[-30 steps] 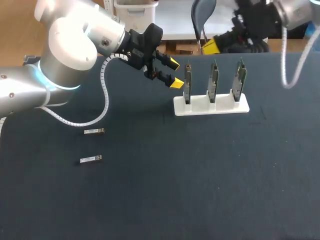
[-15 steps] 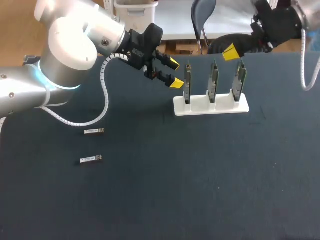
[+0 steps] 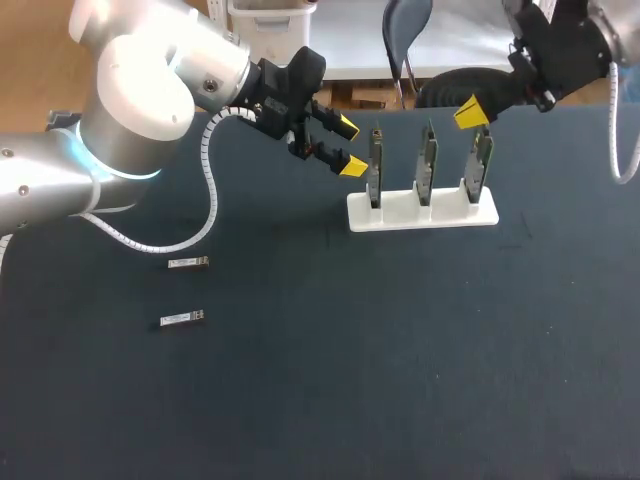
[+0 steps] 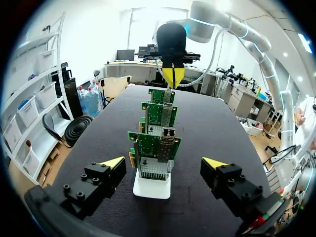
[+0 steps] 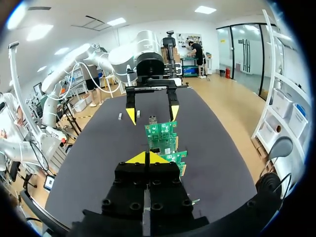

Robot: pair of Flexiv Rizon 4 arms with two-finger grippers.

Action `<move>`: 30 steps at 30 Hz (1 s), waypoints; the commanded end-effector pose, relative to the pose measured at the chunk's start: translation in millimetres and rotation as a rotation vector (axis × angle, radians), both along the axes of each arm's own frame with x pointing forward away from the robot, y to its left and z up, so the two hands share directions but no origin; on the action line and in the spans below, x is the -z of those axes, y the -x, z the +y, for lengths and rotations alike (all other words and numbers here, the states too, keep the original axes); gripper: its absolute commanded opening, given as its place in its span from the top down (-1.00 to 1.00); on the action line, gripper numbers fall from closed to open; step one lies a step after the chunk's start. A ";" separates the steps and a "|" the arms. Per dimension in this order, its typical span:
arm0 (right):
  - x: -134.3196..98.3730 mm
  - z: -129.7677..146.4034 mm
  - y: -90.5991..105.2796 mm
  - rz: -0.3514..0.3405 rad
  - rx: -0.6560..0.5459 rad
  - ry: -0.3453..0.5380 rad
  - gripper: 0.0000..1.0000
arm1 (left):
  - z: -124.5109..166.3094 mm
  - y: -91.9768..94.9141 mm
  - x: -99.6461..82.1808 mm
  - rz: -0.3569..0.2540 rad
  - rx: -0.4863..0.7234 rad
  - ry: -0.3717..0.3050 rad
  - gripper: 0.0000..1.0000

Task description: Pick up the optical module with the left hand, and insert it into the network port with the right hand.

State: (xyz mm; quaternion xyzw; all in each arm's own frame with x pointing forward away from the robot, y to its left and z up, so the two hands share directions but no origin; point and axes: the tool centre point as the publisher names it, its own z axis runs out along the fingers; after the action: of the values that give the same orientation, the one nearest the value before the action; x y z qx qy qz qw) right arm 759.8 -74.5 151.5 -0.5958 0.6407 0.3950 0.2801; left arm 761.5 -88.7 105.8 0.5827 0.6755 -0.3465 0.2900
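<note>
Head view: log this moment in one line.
left gripper open, beside rack | right gripper shut, near rack | optical modules on table, unpicked

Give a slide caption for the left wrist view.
Open left pincer faces three boards on a stand; right pincer beyond.

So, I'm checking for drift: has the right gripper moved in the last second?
Yes. The right gripper has shifted from near the middle card to the top of the rightmost card in the white stand.
</note>
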 end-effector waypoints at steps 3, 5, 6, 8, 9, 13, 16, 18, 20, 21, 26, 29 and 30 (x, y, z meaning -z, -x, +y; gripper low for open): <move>5.0 2.5 -2.1 0.004 0.002 0.001 1.00 | -0.7 -1.7 -0.3 0.003 0.002 -0.004 -1.00; 6.4 2.8 -2.5 0.007 0.006 0.002 1.00 | -0.7 -1.7 -0.3 0.003 0.002 -0.004 -1.00; 6.5 2.8 -2.4 0.009 0.006 0.002 1.00 | -0.7 -1.7 -0.3 0.003 0.002 -0.004 -1.00; 6.7 2.9 -2.3 0.009 0.007 0.002 1.00 | -0.7 -1.7 -0.3 0.003 0.002 -0.004 -1.00; 6.6 2.9 -2.3 0.008 0.008 0.002 1.00 | -0.7 -1.7 -0.3 0.003 0.002 -0.004 -1.00; 6.3 2.7 -3.6 0.002 0.025 0.012 1.00 | -0.7 -1.7 -0.3 0.003 0.002 -0.004 -1.00; 5.9 3.3 -3.8 0.000 0.025 0.023 -1.00 | -0.7 -1.7 -0.3 0.003 0.002 -0.004 -1.00; 5.9 3.3 -3.8 0.000 0.025 0.023 -1.00 | -0.7 -1.7 -0.3 0.003 0.002 -0.004 -1.00; 5.9 3.3 -3.8 0.000 0.025 0.023 -1.00 | -0.7 -1.7 -0.3 0.003 0.002 -0.004 -1.00; 5.9 3.3 -3.8 0.000 0.025 0.023 -1.00 | -0.7 -1.7 -0.3 0.003 0.002 -0.004 -1.00; 5.9 3.3 -3.8 0.000 0.025 0.023 -1.00 | -0.7 -1.7 -0.3 0.003 0.002 -0.004 -1.00; 5.9 3.3 -3.8 0.000 0.025 0.023 -1.00 | -0.7 -1.7 -0.3 0.003 0.002 -0.004 -1.00; 5.9 3.3 -3.8 0.000 0.025 0.023 -1.00 | -0.1 -2.0 -0.4 0.003 0.002 -0.002 -1.00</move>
State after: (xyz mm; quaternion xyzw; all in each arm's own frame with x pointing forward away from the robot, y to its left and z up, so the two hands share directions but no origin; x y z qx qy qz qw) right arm 764.5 -71.5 145.7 -0.5912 0.6521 0.3852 0.2772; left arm 761.6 -88.7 105.8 0.5826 0.6756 -0.3465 0.2900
